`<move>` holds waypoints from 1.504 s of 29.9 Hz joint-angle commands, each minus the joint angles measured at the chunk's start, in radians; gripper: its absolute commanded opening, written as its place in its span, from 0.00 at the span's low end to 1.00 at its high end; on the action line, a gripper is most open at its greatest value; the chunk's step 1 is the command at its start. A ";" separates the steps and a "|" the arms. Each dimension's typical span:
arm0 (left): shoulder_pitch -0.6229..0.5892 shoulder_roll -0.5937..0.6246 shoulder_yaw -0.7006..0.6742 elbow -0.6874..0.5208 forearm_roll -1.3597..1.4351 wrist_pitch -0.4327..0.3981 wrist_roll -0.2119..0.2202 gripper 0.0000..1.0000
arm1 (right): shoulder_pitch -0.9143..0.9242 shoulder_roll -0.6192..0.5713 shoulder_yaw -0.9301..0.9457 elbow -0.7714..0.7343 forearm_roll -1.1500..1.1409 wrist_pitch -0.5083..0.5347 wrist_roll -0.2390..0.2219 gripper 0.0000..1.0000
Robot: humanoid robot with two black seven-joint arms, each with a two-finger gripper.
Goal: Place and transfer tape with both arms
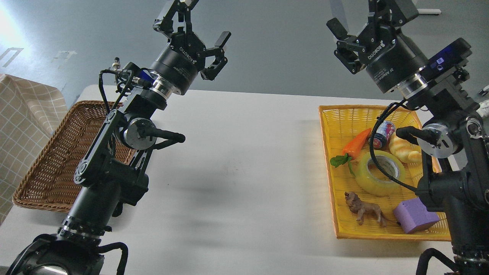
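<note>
The tape (376, 179), a wide translucent yellow roll with a grey-white core, lies flat in the yellow basket (336, 114) at the right, between a toy carrot and a toy lion. A black cable of my right arm crosses in front of it. My left gripper (196, 21) is open and empty, held high above the table's far left. My right gripper (366, 17) is open and empty, held high above the far end of the yellow basket, well above the tape.
The yellow basket also holds a toy carrot (355, 145), a small can (383, 133), a toy bread (405, 151), a toy lion (365, 210) and a purple block (414, 215). A brown wicker basket (57, 160) stands at the left. A checked cloth (19, 126) lies at the far left.
</note>
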 commanded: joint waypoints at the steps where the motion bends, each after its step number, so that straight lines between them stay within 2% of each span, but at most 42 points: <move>1: 0.003 0.000 -0.004 -0.006 0.000 0.000 0.000 0.98 | -0.022 -0.031 -0.008 0.011 0.001 0.000 0.000 1.00; 7: 0.003 0.008 -0.007 -0.006 0.000 0.000 0.000 0.98 | -0.036 -0.155 -0.019 0.072 -0.003 0.000 0.001 1.00; 10: 0.003 0.009 -0.007 -0.006 -0.001 -0.002 0.000 0.98 | -0.039 -0.280 -0.030 0.086 -0.016 0.000 -0.002 1.00; 15: 0.001 0.018 -0.007 -0.005 -0.001 -0.002 0.000 0.98 | -0.060 -0.542 -0.151 0.118 -0.037 0.000 -0.002 1.00; 17: 0.001 0.020 -0.007 -0.005 -0.003 -0.002 0.000 0.98 | -0.086 -0.593 -0.153 0.124 -0.057 0.000 0.000 1.00; 21: 0.003 0.023 -0.006 -0.003 -0.006 -0.002 0.000 0.98 | -0.120 -0.639 -0.153 0.140 -0.144 0.000 0.000 1.00; 26: 0.003 0.024 -0.006 -0.003 -0.006 -0.002 0.000 0.98 | -0.180 -0.662 -0.150 0.158 -0.357 0.000 0.007 1.00; 32: 0.006 0.029 -0.006 -0.003 -0.006 -0.002 0.000 0.98 | -0.237 -0.700 -0.153 0.158 -0.467 0.000 0.009 1.00; 39: 0.011 0.041 -0.006 -0.003 -0.007 -0.002 0.000 0.98 | -0.277 -0.712 -0.114 0.155 -0.427 0.000 0.006 1.00; 45: 0.018 0.040 -0.006 -0.002 -0.006 -0.002 0.000 0.98 | -0.284 -0.737 -0.042 0.121 -0.257 0.000 0.011 1.00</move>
